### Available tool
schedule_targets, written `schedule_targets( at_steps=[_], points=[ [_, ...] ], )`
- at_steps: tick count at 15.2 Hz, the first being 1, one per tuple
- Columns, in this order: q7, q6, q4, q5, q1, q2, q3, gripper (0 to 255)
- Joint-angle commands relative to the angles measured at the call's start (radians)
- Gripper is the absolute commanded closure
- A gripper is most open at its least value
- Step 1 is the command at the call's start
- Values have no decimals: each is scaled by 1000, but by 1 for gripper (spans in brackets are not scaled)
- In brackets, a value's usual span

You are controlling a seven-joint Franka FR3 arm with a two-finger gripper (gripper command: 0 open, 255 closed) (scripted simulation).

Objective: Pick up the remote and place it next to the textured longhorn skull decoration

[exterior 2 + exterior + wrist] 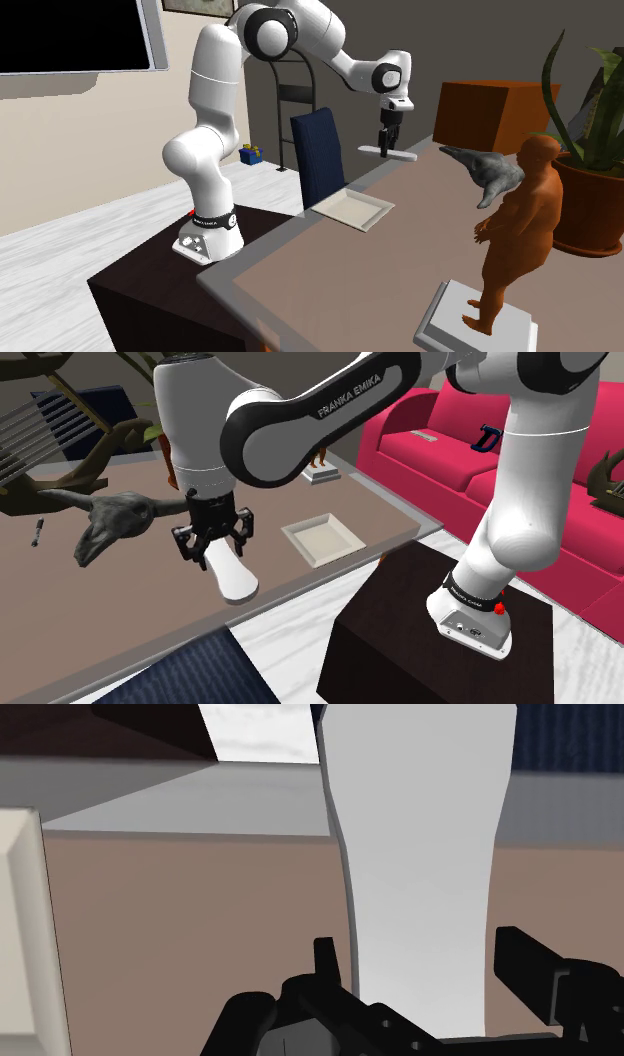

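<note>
The remote [230,576] is a plain white, long slab. My gripper [212,550] is shut on the middle of it, and one end reaches out over the table's near edge. In the wrist view the black fingers [325,962] press on both sides of the remote [420,844]. The grey longhorn skull [112,522] lies on the brown table [130,612], toward the shoulder view's left of the gripper and a short gap away. From the second exterior view the gripper [387,147] holds the remote [392,154] level, just above the table's far end, with the skull [487,170] to the right.
A shallow white tray [322,539] sits on the table to the shoulder view's right of the gripper. An orange figure on a white base [510,235] stands at the other end. A blue chair [318,155] is tucked by the table edge. A red sofa [450,452] lies beyond the stand [400,642].
</note>
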Motion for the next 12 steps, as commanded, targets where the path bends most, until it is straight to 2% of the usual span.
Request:
schedule_targets(
  at_steps=[1,12],
  points=[
    [6,23,-12,-11,3,13,-5,255],
    [47,140,-67,-76,29,91,-39,255]
  ],
)
